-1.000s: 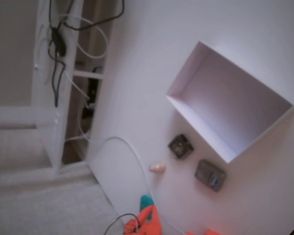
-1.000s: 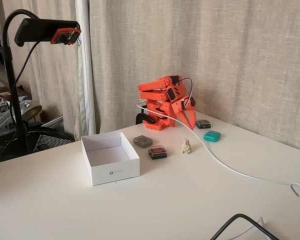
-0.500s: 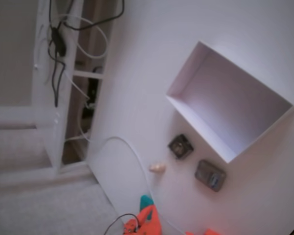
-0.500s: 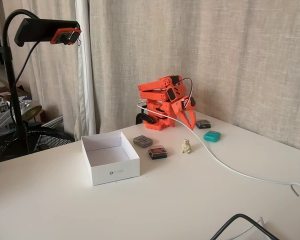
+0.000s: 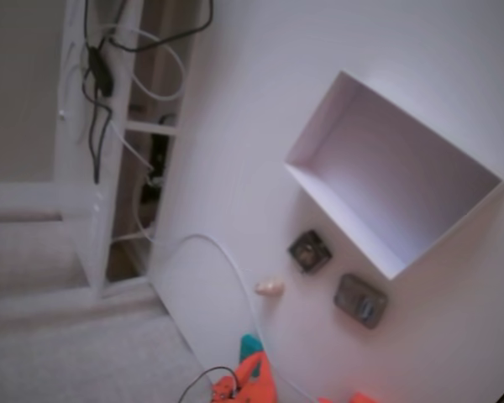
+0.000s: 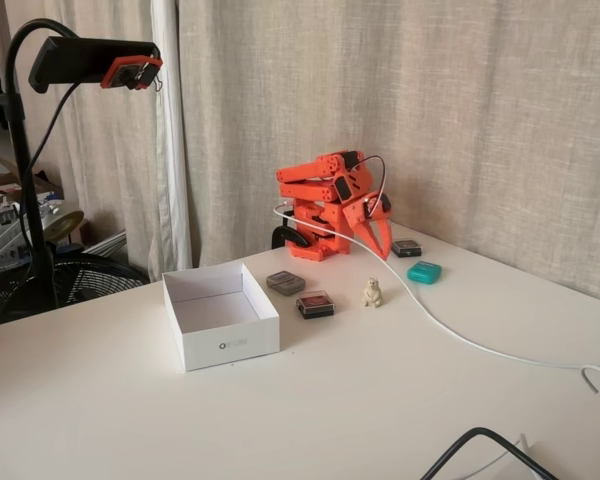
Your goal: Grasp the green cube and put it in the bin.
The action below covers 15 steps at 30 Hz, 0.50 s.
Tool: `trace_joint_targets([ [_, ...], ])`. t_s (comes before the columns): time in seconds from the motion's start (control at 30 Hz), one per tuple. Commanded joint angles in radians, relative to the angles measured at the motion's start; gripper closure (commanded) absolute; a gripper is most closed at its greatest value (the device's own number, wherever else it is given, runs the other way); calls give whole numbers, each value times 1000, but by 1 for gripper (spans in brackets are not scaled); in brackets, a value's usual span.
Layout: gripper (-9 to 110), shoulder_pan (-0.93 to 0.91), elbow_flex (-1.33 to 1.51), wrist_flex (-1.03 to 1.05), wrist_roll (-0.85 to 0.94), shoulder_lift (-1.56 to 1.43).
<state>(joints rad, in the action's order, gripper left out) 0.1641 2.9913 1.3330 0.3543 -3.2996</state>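
Your tool (image 6: 380, 245) hangs folded by the arm's base, holding nothing; it is fully shut. Green cube (image 6: 424, 271) sits on the table (image 6: 380, 400) just right of it, well apart from the bin (image 6: 220, 314).

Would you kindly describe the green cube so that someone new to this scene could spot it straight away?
In the fixed view facing the curtain, find the orange robot arm at the back of the white table. Just right of its gripper, past the white cable, lies the green cube. It is the only teal piece; the neighbouring square items are dark grey.
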Motion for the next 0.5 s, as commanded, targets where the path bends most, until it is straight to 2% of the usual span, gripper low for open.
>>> trace_joint_targets([
  [0.0,110,-5,-44,3,6,-9],
  [0.1,104,23,-49,-109,12,60],
  [0.33,79,146,-235,-419,6,419],
  [0.47,70,190,-373,-469,6,563],
])
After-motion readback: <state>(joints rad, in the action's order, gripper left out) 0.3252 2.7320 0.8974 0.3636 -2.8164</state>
